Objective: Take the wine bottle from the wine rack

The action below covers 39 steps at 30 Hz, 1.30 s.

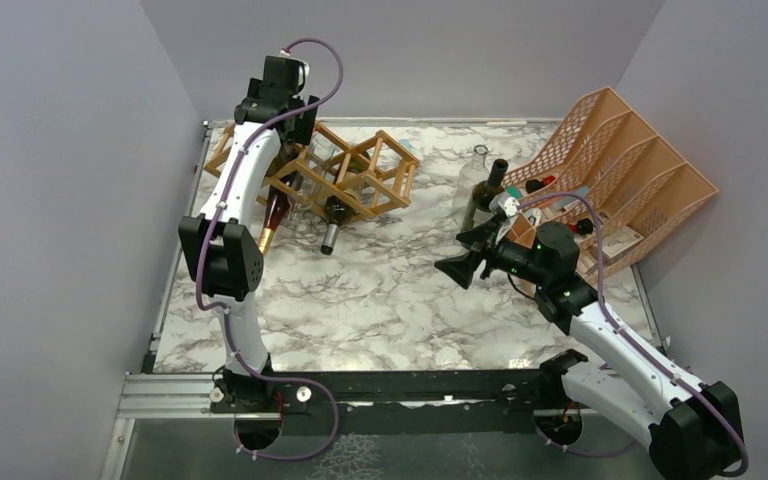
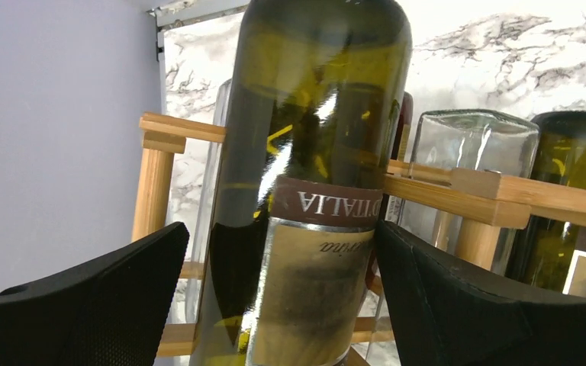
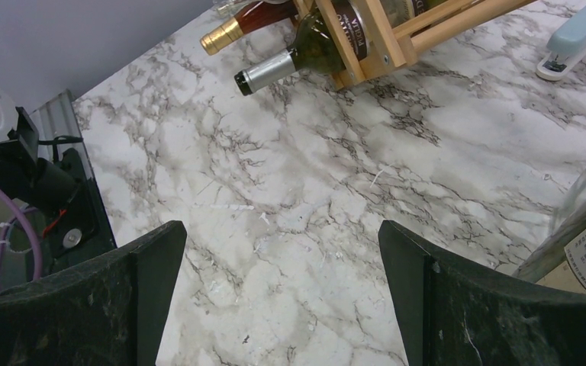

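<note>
The left fingers (image 2: 114,305) are straddling, wide apart, the wine bottle (image 2: 313,191) lying in the wine rack (image 2: 442,200) at the worktop's (image 3: 313,191) far left corner; the right fingers (image 3: 141,293) are hovering wide, holding nothing.

**Pale walls close in a marble-patterned worktop**

The worktop (image 1: 380,290) has a white surface veined in grey and sits inside a three-sided booth. The left wall (image 1: 50,200), back wall (image 1: 400,50) and right wall (image 1: 740,130) are plain, matt and pale lavender-grey, and each meets an edge of the worktop. A black strip runs along the near edge. The light is soft and even, leaving only faint shadows on the marble pattern.
</note>
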### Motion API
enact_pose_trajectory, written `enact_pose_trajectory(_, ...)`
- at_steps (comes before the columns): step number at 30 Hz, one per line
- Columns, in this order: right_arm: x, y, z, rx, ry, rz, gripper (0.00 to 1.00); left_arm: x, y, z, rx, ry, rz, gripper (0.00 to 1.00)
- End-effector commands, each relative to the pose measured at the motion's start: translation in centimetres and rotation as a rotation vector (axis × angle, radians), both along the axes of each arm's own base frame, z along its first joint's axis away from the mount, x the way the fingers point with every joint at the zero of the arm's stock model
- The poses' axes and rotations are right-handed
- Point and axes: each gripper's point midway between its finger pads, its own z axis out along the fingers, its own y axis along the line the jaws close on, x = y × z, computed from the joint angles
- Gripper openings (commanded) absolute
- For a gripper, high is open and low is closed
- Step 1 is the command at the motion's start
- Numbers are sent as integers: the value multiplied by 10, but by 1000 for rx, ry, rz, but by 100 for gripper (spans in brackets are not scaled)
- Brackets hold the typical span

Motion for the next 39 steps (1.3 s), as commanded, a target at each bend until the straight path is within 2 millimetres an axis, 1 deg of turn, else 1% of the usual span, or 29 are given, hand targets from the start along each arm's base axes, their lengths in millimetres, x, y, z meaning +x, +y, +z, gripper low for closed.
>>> enact_pose_trajectory(1,0,1,5,0,-14,11,100,8,3,-8,-8,-1,26,99)
enact_pose_trajectory(4,0,1,6,1,-13,8,100,8,6,-15,-18,12,43,96)
enact_pose_trajectory(9,-1,1,7,3,-16,13,100,10,6,-25,-53,36,19,92)
enact_pose_trajectory(12,-1,1,8,4,-18,10,100,8,7,-30,-72,48,15,85)
enact_pose_trajectory(13,-1,0,8,4,-19,8,100,7,9,-30,-79,48,21,85)
enact_pose_trajectory(19,-2,1,8,7,-18,12,100,-1,18,-25,-105,42,49,84)
enact_pose_trajectory(21,-2,1,8,8,-19,13,100,-5,21,-27,-108,51,54,86)
enact_pose_trajectory(23,-2,1,8,8,-19,13,99,-7,23,-29,-117,61,56,89)
enact_pose_trajectory(27,-2,1,9,10,-21,12,100,-10,26,-37,-131,81,63,89)
enact_pose_trajectory(29,-2,1,10,10,-22,13,100,-10,25,-37,-140,80,58,87)
enact_pose_trajectory(31,-2,0,9,8,-22,9,100,-12,24,-32,-145,72,58,81)
enact_pose_trajectory(36,-2,0,11,10,-27,6,100,-17,23,-11,-163,26,53,63)
enact_pose_trajectory(39,-2,0,10,9,-24,8,100,-20,24,4,-168,-8,58,55)
